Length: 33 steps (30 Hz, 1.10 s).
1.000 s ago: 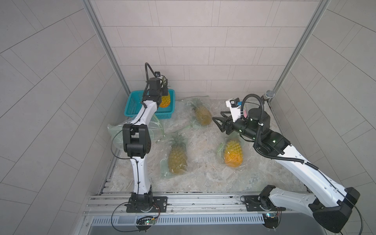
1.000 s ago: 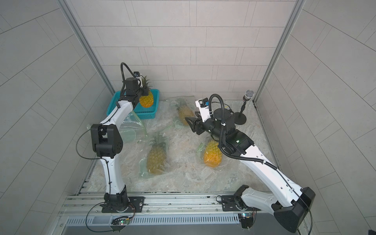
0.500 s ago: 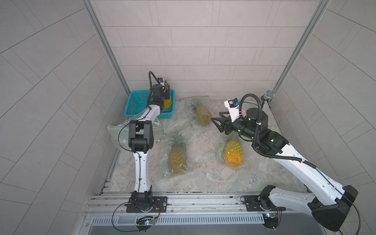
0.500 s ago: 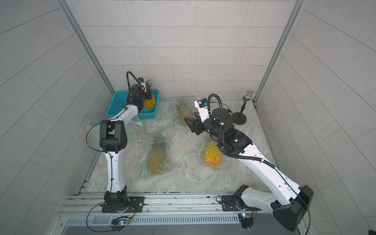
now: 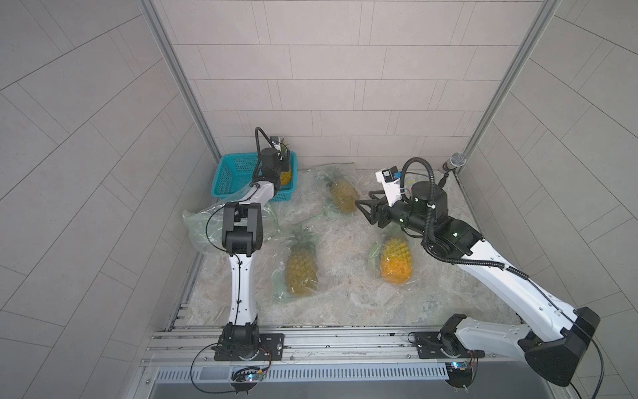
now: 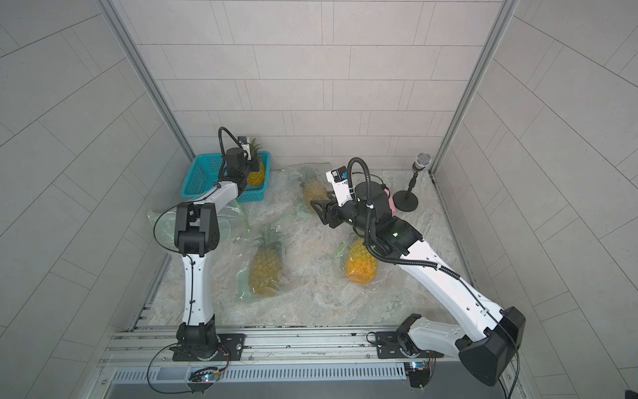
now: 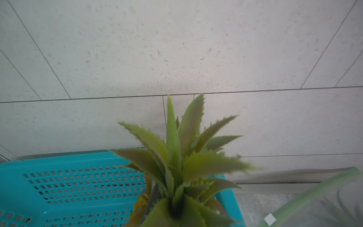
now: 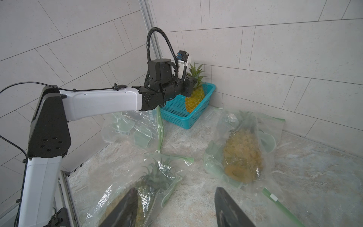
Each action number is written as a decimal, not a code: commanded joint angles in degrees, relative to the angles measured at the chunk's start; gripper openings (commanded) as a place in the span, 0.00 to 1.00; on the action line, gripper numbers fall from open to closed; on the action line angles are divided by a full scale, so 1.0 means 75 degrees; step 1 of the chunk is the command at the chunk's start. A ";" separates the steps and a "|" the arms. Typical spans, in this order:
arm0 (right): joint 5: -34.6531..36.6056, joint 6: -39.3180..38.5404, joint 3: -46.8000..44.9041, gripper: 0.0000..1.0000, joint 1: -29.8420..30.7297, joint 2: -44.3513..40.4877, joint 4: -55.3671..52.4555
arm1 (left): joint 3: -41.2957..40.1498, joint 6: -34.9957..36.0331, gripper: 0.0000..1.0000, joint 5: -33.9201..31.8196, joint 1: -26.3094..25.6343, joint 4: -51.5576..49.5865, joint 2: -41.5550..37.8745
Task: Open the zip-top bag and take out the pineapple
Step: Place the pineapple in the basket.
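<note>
Teal plastic basket [image 8: 188, 119] sits directly under the left gripper [image 8: 191, 82], which is pinched on the pineapple [image 8: 195, 97] at the base of its crown. The fruit hangs tilted with its lower end inside the basket. I can't tell whether it touches the bottom.

A slack, empty zip-top bag [image 8: 133, 127] lies behind that gripper, under its arm. By my reckoning this bag is opened and unloaded, with only the letting go left.

Three more bagged fruits lie sealed on the worktop [image 5: 345, 293]. One bagged pineapple [image 5: 341, 193] is just ahead of the right gripper [image 5: 362, 205], which is spread wide and holds nothing.

Space is tight for the left gripper, with the back wall [image 7: 176, 59] close beyond it and the basket rim just beside the fruit. Its free way looks to be up and back. Bare worktop lies below the right gripper, and a microphone [image 6: 423, 160] stands well behind it.
</note>
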 commanded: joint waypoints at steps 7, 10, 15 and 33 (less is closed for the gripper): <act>-0.0164 0.0123 0.0212 0.64 -0.0031 0.0043 0.0018 | -0.0372 0.0323 0.44 -0.0147 0.0047 0.1091 -0.0235; -0.0149 0.0134 0.0178 0.64 -0.0036 -0.0015 0.0013 | -0.0668 0.0398 0.72 -0.0222 0.0058 0.1199 -0.0500; -0.0151 0.0176 0.0117 0.64 -0.0039 -0.0109 -0.0003 | -0.1203 0.0530 0.97 -0.0237 0.0053 0.1302 -0.1084; 0.0169 -0.0005 0.0137 0.66 -0.0221 -0.0326 -0.0798 | -0.1244 -0.1307 1.00 0.0576 -0.0015 -0.6002 -0.4317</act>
